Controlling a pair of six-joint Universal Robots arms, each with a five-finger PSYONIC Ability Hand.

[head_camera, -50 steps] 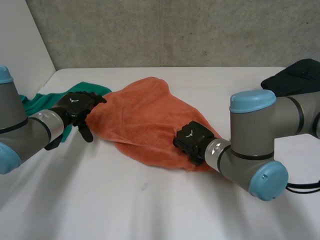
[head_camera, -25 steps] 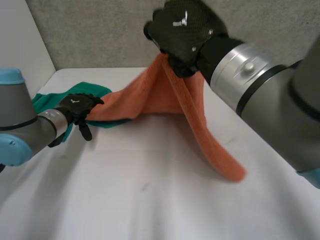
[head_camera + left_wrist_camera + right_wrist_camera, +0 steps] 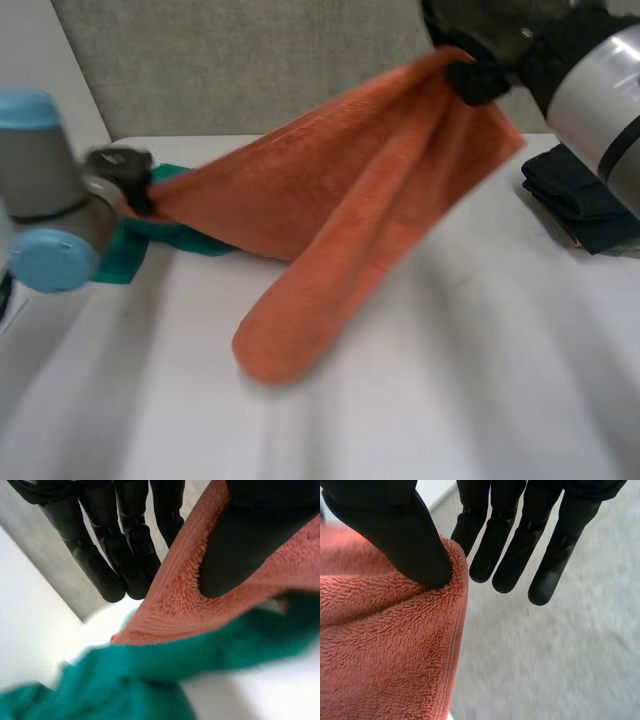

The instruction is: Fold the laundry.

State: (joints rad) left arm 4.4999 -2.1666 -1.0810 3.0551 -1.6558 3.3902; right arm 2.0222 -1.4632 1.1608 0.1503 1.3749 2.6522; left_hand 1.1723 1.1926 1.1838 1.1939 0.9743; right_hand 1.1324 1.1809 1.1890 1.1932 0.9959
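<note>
Orange towel is off the table for most of its length, strung between both hands and sagging in the middle. A doubled loop hangs down, and its lowest fold is at or just above the tabletop near the centre; contact cannot be told.

Right hand is high, in front of the grey wall, clamped on the upper end of the towel. In the right wrist view the thumb presses a hemmed corner of the towel against the nearest finger. The other fingers are straight and bare.

Left hand is low, near the table's far left corner, at the towel's other end. In the left wrist view its thumb bears down on one face of the towel close to the hem. The straight fingers lie behind that edge, so the cloth is pinched between them.

Green cloth lies bunched on the table under and just beside the left hand, and the towel's lower edge runs over it. In the left wrist view the green cloth is directly below the pinched hem.

Dark garment sits folded at the table's right edge, apart from the towel.
</note>
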